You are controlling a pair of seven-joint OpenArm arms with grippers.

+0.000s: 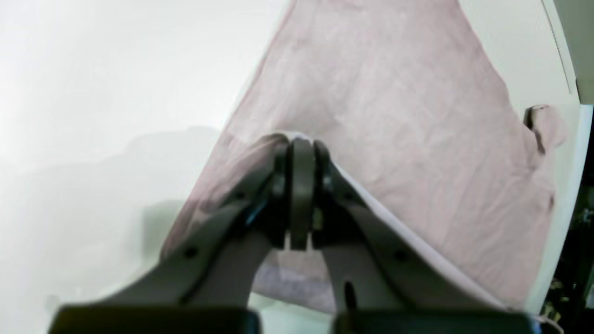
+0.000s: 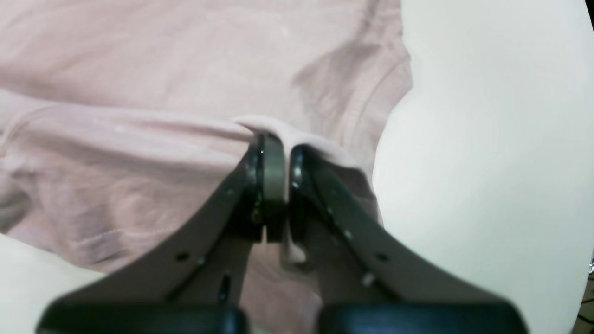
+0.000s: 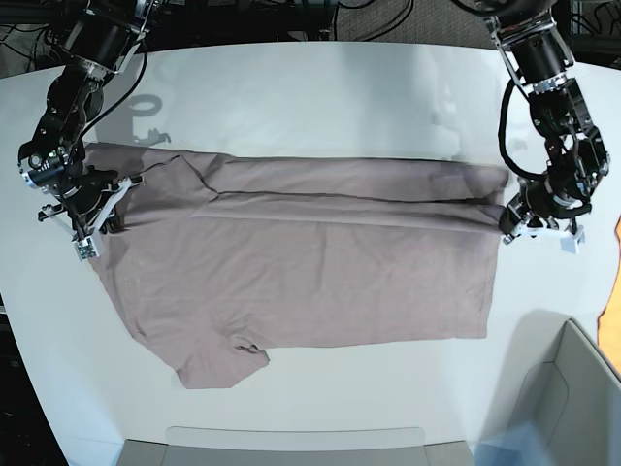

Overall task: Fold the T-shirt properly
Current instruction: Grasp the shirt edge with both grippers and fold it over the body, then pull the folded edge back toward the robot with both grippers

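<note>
A pale pink T-shirt (image 3: 291, 262) lies spread on the white table (image 3: 320, 87), its far long edge folded over toward the middle. My left gripper (image 3: 506, 219) is shut on the shirt's hem-end edge at the right; in the left wrist view the gripper (image 1: 301, 144) pinches a fold of the cloth (image 1: 394, 116). My right gripper (image 3: 114, 206) is shut on the shirt's edge at the left, near the shoulder; in the right wrist view the gripper (image 2: 278, 144) clamps a raised ridge of the fabric (image 2: 139, 139). One sleeve (image 3: 228, 361) lies flat at the front.
A grey bin (image 3: 563, 408) stands at the front right corner. A flat grey tray edge (image 3: 291, 445) runs along the table's front. Cables and dark equipment lie beyond the far edge.
</note>
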